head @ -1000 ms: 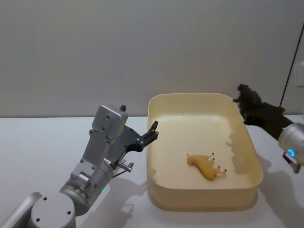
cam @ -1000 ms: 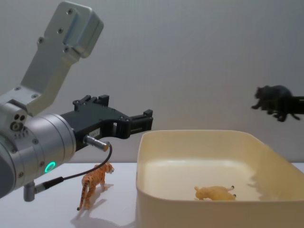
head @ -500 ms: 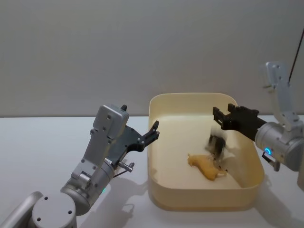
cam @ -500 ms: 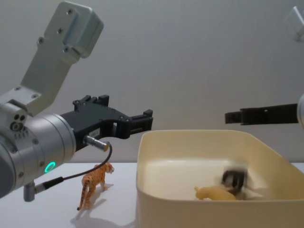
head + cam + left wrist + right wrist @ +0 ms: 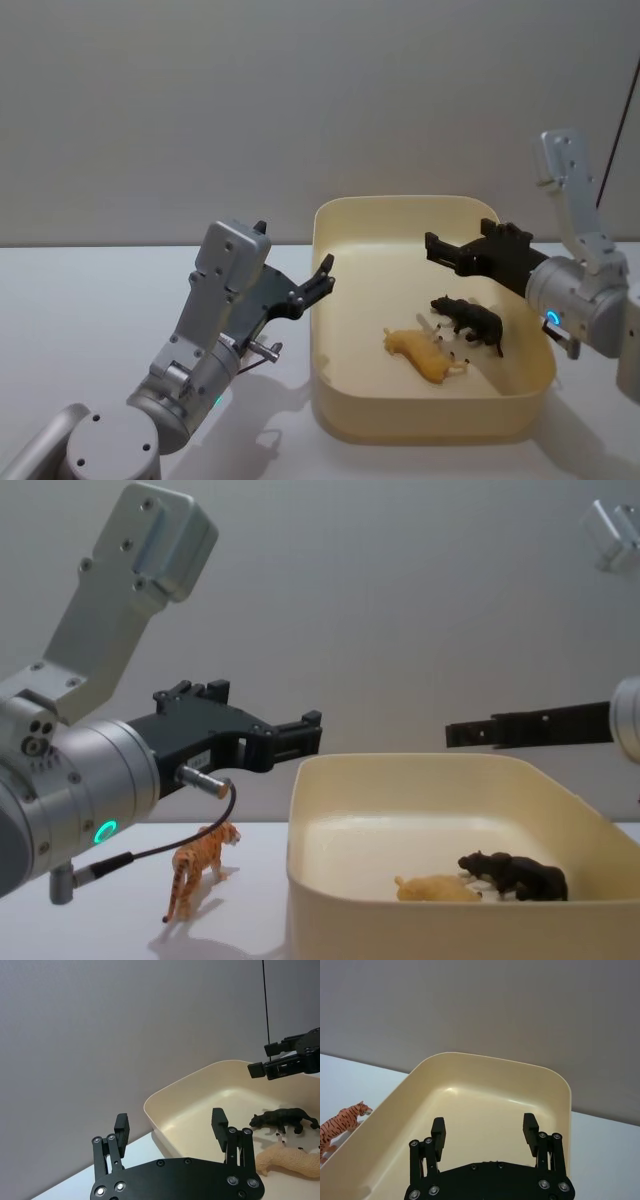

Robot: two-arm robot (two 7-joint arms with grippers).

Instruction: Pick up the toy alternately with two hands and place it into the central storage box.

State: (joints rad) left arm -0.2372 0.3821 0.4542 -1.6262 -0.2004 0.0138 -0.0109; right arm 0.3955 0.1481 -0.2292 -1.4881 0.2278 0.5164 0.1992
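Observation:
The cream storage box (image 5: 430, 425) stands on the white table. Inside it a black toy animal (image 5: 470, 322) stands next to a yellow toy animal (image 5: 425, 355) lying on its side. My right gripper (image 5: 440, 250) hangs open and empty above the box's far right part, over the black toy. My left gripper (image 5: 322, 275) is held open and empty just outside the box's left wall, above the rim. A striped orange toy tiger (image 5: 200, 865) stands on the table left of the box, below the left gripper.
The table (image 5: 90, 300) runs wide on both sides of the box, and a plain grey wall closes the back. A thin cable (image 5: 170, 848) droops from my left arm close to the tiger.
My right gripper swung left over the box and opened. The black toy dropped in and now stands beside the yellow one, which shifted slightly. The left arm has not moved.

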